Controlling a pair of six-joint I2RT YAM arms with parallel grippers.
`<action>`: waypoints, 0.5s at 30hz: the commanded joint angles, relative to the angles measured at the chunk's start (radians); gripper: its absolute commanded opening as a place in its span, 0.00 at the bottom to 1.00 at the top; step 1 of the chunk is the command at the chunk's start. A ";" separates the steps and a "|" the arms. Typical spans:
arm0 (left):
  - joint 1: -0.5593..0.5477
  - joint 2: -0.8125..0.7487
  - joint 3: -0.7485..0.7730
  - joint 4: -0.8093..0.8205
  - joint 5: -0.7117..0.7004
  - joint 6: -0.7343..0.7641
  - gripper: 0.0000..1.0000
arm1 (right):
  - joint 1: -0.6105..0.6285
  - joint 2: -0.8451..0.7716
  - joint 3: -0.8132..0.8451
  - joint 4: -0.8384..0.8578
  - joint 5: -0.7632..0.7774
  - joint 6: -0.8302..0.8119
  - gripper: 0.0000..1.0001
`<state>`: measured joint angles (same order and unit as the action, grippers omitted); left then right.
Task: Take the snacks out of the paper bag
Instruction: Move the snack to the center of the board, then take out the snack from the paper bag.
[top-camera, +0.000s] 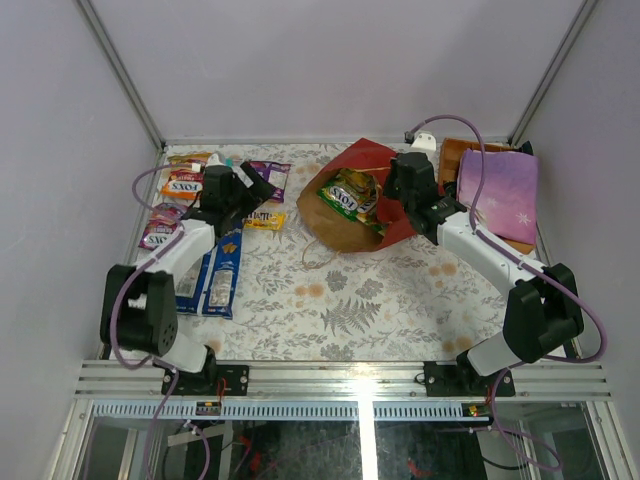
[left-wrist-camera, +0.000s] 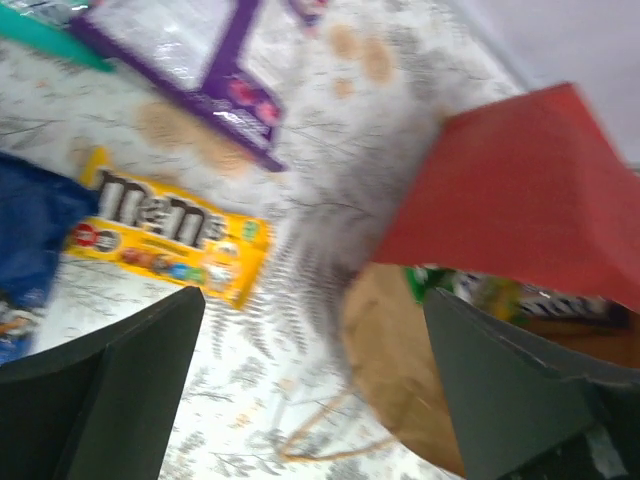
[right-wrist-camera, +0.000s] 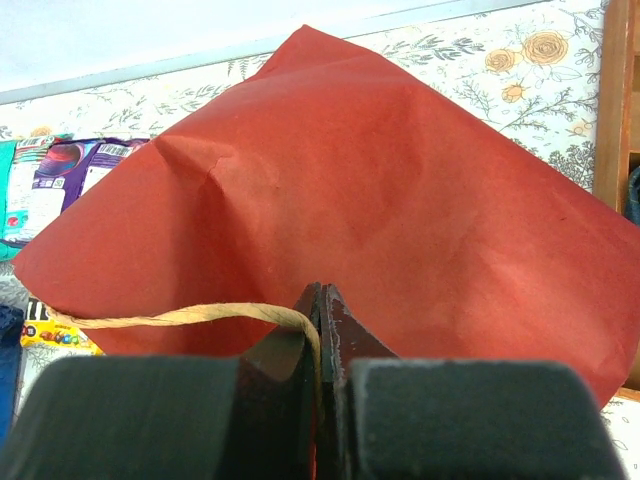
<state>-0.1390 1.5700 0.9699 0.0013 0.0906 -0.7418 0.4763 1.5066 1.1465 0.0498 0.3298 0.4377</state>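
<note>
Jaws of the right tool (right-wrist-camera: 322, 300) are clamped on the red-and-brown kraft paper bag (right-wrist-camera: 350, 190), laid right ahead of it; left tool (left-wrist-camera: 312, 300) is spread wide apart, glossy yellow candy packet (left-wrist-camera: 165, 240) seen under it.

Your top view looks down from above the near edge of the counter (top-camera: 350, 300); both wrist views sit close, sharing the paper bag (right-wrist-camera: 380, 230).

Bright, even light; only faint shadows on the counter (top-camera: 400, 300). Left wrist view is smeared by blur; right wrist view renders the paper bag (right-wrist-camera: 400, 200) crisp, the nearest foreground soft.
</note>
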 joint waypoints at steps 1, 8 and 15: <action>-0.085 -0.130 -0.037 0.031 0.050 0.047 0.96 | -0.013 0.002 0.034 0.009 -0.008 0.001 0.00; -0.294 -0.267 -0.108 0.030 -0.031 0.132 1.00 | -0.012 0.003 0.033 0.007 -0.009 0.006 0.00; -0.395 -0.364 -0.190 0.165 -0.075 0.152 1.00 | -0.013 0.003 0.034 0.005 -0.024 0.018 0.00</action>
<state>-0.5262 1.2434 0.8227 0.0166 0.0509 -0.6159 0.4759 1.5066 1.1465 0.0494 0.3138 0.4423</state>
